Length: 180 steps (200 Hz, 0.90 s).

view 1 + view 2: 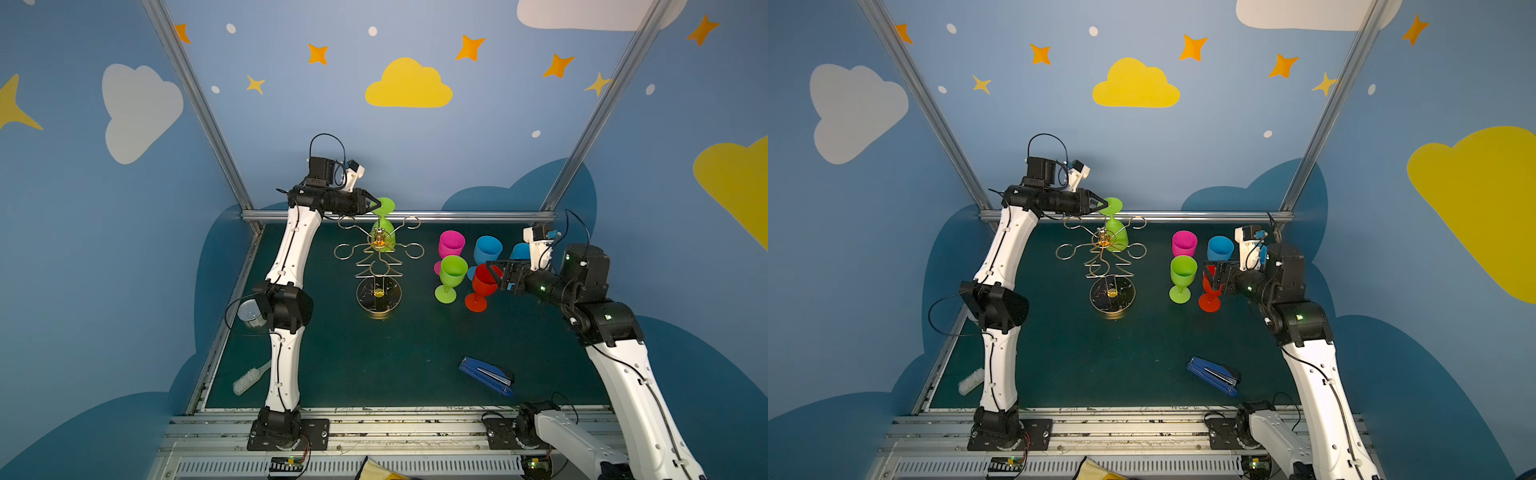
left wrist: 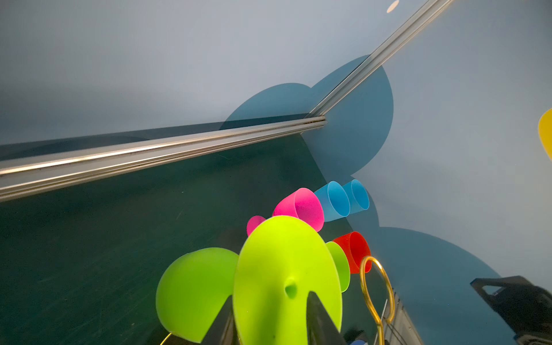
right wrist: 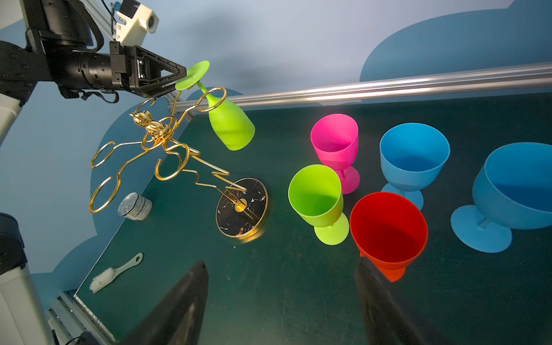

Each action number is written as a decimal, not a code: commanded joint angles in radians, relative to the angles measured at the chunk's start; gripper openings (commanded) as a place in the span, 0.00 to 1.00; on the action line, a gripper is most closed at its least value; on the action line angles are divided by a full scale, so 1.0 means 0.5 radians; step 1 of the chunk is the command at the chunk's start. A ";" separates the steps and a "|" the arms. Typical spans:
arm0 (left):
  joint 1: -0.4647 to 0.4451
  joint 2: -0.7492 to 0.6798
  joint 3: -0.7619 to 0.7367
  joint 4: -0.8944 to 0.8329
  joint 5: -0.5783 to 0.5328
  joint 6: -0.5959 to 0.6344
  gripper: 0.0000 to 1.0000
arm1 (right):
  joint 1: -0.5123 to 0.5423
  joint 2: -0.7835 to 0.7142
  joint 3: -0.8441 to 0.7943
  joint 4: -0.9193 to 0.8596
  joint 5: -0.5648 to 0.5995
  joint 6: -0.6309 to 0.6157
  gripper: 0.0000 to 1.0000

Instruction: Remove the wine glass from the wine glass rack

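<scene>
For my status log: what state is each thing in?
hanging green wine glass: inverted in rack loop
wine glass rack: upright
left gripper: around that glass's foot, grip unclear
right gripper: open, empty
pink wine glass: upright
red wine glass: upright
standing green wine glass: upright
blue wine glasses: upright
stapler: closed

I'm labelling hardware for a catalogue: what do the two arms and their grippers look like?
The left arm and right arm have white shell links, black joints and thin black cables. The left gripper and right gripper are black, triangular and open-framed, each with a white camera block behind.
</scene>
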 commanded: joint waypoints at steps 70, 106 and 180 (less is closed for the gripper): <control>0.017 0.042 0.039 0.087 0.162 -0.159 0.11 | 0.003 -0.057 -0.049 0.042 0.012 0.005 0.77; 0.036 0.034 0.038 0.172 0.263 -0.272 0.03 | -0.001 -0.067 -0.048 0.035 0.021 -0.001 0.77; 0.048 0.009 0.037 0.185 0.266 -0.291 0.03 | -0.001 -0.093 -0.054 0.020 0.039 -0.007 0.77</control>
